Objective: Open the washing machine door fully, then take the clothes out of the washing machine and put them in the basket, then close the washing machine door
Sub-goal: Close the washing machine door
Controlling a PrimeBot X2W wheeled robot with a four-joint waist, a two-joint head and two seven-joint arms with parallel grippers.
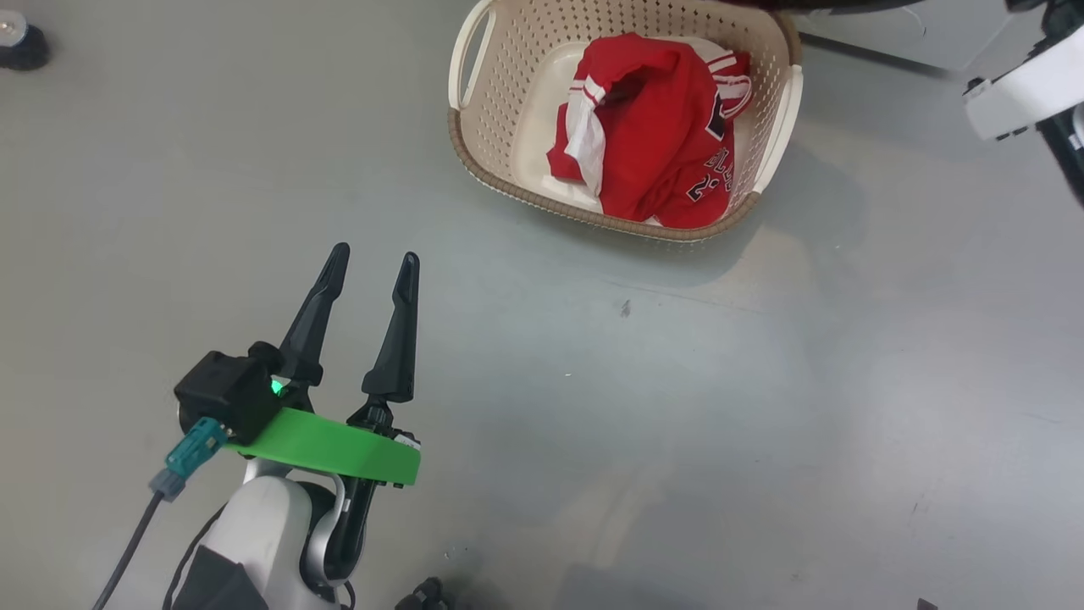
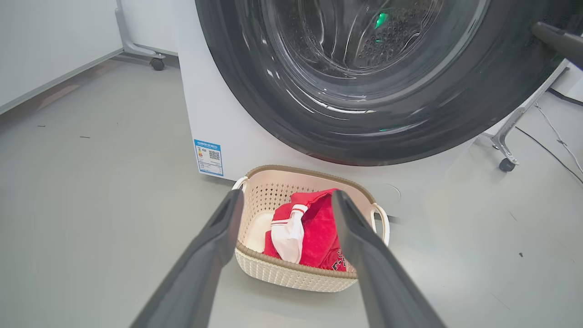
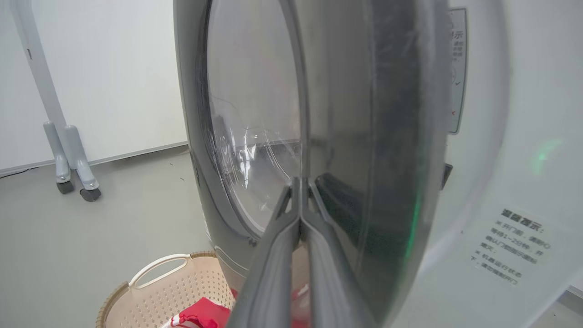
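Beside the washing machine (image 3: pixel 524 136) | right pincer (image 3: pixel 299 182) pinched closed, empty, tips at the washing machine door (image 3: pixel 246 114), which is ajar and directly ahead; right arm nearer | likely push: door rightward toward the washing machine | left pincer (image 1: pixel 375 254) spread wide over floor (image 1: pixel 762 424), empty | clothes (image 1: pixel 652 144) lie in basket (image 1: pixel 525 199)

I read the smooth grey floor (image 1: pixel 762 407) as carrying the cream basket (image 1: pixel 508 76) directly in front of the white washing machine (image 2: pixel 227 114), castered metal frame legs (image 2: pixel 524 109) to either side of that machine, a thin cable (image 2: pixel 558 139) beside one leg, and a few small dark specks (image 1: pixel 624 309).
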